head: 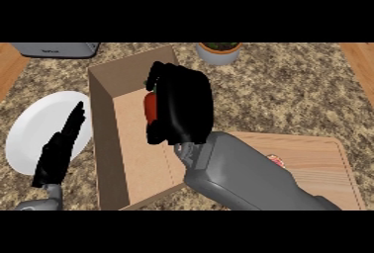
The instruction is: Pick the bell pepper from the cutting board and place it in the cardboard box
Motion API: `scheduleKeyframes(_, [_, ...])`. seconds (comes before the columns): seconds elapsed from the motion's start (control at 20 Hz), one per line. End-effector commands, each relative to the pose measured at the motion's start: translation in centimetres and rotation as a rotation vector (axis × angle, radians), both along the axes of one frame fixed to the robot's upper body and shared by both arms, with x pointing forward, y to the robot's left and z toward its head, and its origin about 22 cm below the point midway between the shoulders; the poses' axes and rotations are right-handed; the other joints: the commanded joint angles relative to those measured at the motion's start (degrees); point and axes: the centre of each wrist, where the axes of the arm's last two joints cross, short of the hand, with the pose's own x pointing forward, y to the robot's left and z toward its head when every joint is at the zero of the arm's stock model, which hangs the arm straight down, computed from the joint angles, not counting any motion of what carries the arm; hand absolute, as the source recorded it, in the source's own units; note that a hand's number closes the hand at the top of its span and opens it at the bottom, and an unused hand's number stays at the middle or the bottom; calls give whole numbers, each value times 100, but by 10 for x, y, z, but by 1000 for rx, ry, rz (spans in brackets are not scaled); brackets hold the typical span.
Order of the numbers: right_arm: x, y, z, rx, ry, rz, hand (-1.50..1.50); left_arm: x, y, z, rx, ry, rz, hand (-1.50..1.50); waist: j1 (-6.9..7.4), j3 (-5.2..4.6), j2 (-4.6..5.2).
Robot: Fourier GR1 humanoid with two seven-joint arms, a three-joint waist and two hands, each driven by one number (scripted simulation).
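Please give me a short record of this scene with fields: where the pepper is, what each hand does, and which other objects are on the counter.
bell pepper: red, over the inside of the cardboard box, mostly hidden by the right hand
right hand: above the box, fingers curled round the pepper
left hand: open, resting at the lower left, over the white plate
cutting board: right of the box, under the right forearm
other: plant pot, grey appliance

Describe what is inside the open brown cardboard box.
Inside the open brown cardboard box, the black right robot hand holds a red bell pepper, mostly hidden by its fingers. The box floor beneath the hand is bare.
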Motion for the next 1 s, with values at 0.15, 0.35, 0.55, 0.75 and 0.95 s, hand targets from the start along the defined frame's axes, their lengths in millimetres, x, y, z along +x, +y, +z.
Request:
scheduleKeyframes(0.15, [42,16,-37,22,139,-100,150,-1,-2,-1,12,2,-15,0,63,1,15])
scheduleKeyframes(0.35, [58,12,-58,78,204,-179,-150,1,-11,-5,-12,2,-32,0,136,0,38])
scheduleKeyframes(0.55, [60,13,-86,106,212,-191,-150,5,-12,12,11,-11,-34,0,220,4,37])
scheduleKeyframes(0.75, [74,8,-88,197,124,-162,-150,5,-13,7,15,-10,-36,0,215,5,54])
scheduleKeyframes(0.95, [76,5,-76,412,-25,-234,-150,11,-13,14,-15,-10,-32,0,178,11,32])
